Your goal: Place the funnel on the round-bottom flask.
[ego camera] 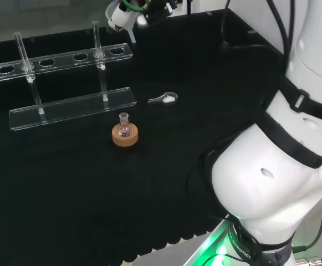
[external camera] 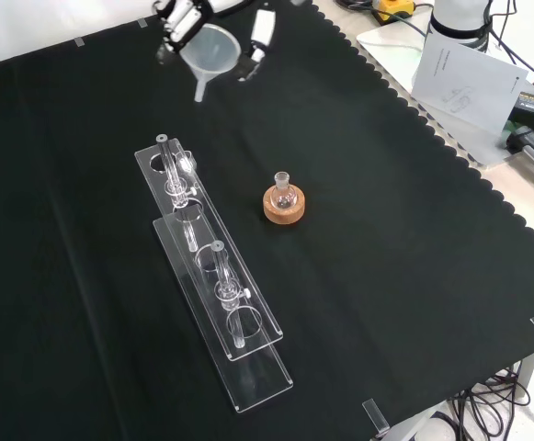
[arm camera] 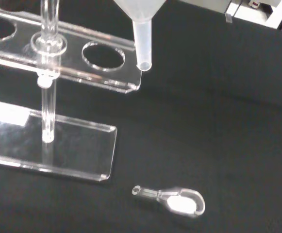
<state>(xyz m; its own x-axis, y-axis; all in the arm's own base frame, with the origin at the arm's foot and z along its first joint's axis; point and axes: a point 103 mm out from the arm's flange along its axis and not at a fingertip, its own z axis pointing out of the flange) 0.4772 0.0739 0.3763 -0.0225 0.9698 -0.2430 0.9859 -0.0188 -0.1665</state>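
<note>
Funnel [external camera: 213, 50]: pinched between the fingers of the hand [external camera: 182, 18], raised above the cloth, spout down. Flask [external camera: 283, 194]: upright on cork ring [external camera: 284, 208], well apart.

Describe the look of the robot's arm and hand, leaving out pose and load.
The arm has bulky, glossy white rounded links with black bands between them, black cables alongside, and a green glow at its base. The black and white hand has white finger segments with dark parts between; green wiring shows beside it in the head view.
</note>
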